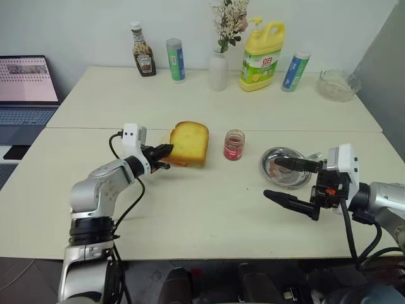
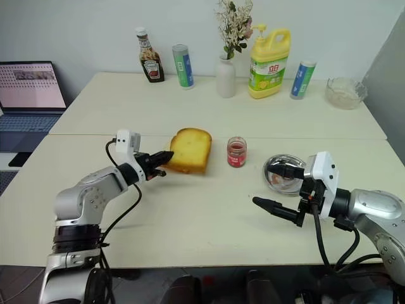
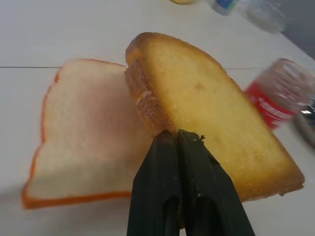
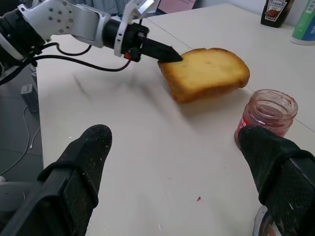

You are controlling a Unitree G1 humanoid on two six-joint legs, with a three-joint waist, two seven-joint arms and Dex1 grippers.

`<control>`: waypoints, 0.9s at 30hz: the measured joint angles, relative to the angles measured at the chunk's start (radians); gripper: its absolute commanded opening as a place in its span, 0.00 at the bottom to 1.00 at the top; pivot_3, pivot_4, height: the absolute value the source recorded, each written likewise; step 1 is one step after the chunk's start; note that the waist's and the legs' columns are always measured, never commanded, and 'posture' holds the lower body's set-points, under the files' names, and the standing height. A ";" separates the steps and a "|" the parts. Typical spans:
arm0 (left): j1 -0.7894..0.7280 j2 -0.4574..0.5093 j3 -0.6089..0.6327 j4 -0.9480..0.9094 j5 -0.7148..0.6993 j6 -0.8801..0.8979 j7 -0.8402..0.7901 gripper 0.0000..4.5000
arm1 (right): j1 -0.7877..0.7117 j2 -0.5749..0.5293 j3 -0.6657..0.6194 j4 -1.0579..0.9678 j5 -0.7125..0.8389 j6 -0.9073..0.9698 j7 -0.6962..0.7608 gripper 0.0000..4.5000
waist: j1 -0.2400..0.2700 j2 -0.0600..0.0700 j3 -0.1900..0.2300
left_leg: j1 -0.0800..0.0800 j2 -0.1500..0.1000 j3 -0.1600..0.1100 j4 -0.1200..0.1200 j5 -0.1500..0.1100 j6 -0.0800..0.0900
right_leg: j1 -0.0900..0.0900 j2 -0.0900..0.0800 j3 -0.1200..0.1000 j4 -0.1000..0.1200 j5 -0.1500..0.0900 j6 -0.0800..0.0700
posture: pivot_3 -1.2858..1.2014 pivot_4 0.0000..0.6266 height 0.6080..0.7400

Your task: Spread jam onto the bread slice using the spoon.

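left gripper: fingers clenched on edge of thick golden-yellow bread slice, mid-desk, tilted over thinner pale slice
right gripper: fingers released, empty, near right edge
jam: small clear glass jar, just right of bread
round metal dish: beside right gripper

yellow detergent bottle: label showing red Chinese chars, approx. "立白"
brown ketchup bottle: label showing, wording not legible
laptop screen: text too small
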 measured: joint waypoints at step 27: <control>0.449 0.029 -0.159 -0.431 -0.048 0.030 0.042 0.11 | 0.131 -0.065 -0.015 -0.030 -0.002 0.016 0.078 1.00 | 0.005 -0.001 0.000 | 0.001 -0.001 0.001 0.001 0.000 0.000 | 0.001 -0.001 0.001 -0.001 -0.001 -0.001 | 0.52 0.24 1.00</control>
